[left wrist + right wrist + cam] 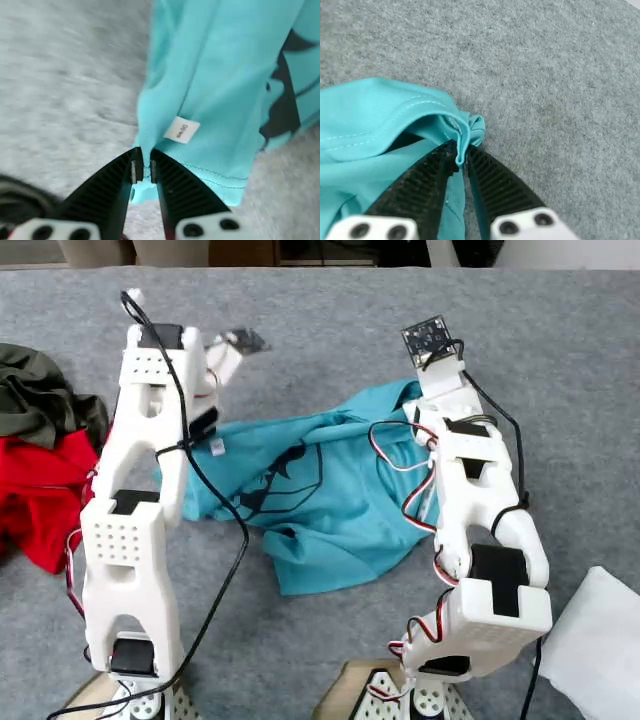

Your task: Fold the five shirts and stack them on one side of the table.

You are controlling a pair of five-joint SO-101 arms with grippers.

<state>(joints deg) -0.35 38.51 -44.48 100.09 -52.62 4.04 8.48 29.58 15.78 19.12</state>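
A teal shirt (320, 505) with a black print lies crumpled in the middle of the grey table. My left gripper (142, 170) is shut on its edge, close to a small white label (181, 130); in the high view that corner is at the shirt's left side (205, 435). My right gripper (460, 159) is shut on a folded hem of the same shirt (395, 125), at the shirt's far right corner (415, 400). The pinched corners are raised off the table. A red shirt (40, 495) and a dark olive shirt (40, 395) lie bunched at the left edge.
A white cloth (595, 645) lies at the near right corner. Bare grey table (330, 330) stretches behind the teal shirt and to the right of the right arm. Both arm bases stand at the near edge.
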